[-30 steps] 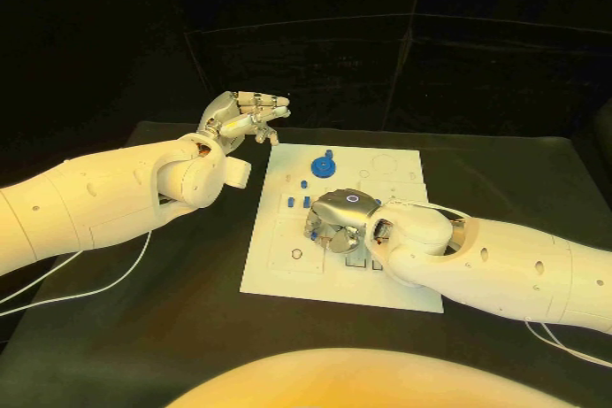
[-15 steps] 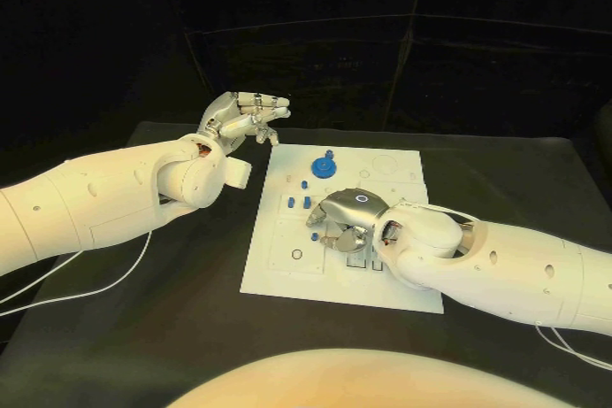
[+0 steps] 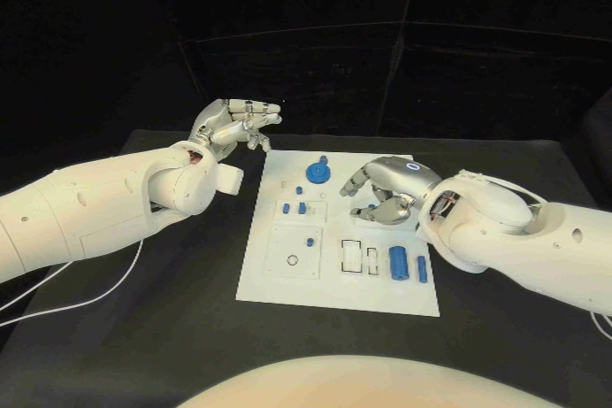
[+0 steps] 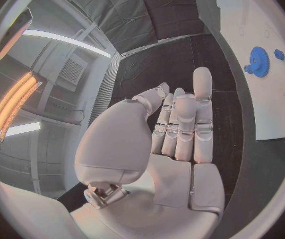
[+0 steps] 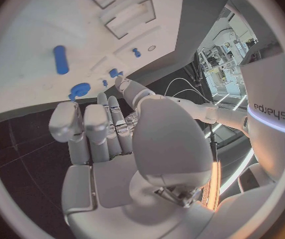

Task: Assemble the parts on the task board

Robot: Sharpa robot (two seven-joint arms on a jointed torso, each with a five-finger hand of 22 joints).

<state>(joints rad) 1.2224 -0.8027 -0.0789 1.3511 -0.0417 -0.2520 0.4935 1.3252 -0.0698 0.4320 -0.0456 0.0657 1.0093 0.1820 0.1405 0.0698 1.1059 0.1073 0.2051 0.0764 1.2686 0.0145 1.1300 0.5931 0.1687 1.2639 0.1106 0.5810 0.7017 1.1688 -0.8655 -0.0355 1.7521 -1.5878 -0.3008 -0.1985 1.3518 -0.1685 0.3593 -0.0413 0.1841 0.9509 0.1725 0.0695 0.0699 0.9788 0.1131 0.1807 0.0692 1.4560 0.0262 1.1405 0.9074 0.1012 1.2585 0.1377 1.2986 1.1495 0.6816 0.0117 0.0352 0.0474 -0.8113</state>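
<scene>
The white task board (image 3: 334, 280) lies mid-table. A blue gear (image 3: 319, 170) stands near its far edge, with small blue pegs (image 3: 294, 208) below it. A blue cylinder (image 3: 399, 262) and a thin blue bar (image 3: 421, 267) lie on the board at its near right. My right hand (image 3: 383, 194) hovers over the board's far right part, fingers loosely bent, nothing in them. The right wrist view shows the right hand (image 5: 109, 143), the cylinder (image 5: 60, 59) and the gear (image 5: 80, 89). My left hand (image 3: 237, 121) is raised off the board's far left corner, empty; the left wrist view shows the left hand (image 4: 179, 133) and the gear (image 4: 258, 61).
Another small blue piece (image 3: 310, 242) stands in a recessed panel at the board's left. Empty rectangular slots (image 3: 352, 253) lie beside the cylinder. White cables (image 3: 77, 297) trail over the black table at the left.
My right hand has lifted from the slots at the board's middle and moved toward its far right, uncovering the blue cylinder and thin bar. The left hand has barely moved.
</scene>
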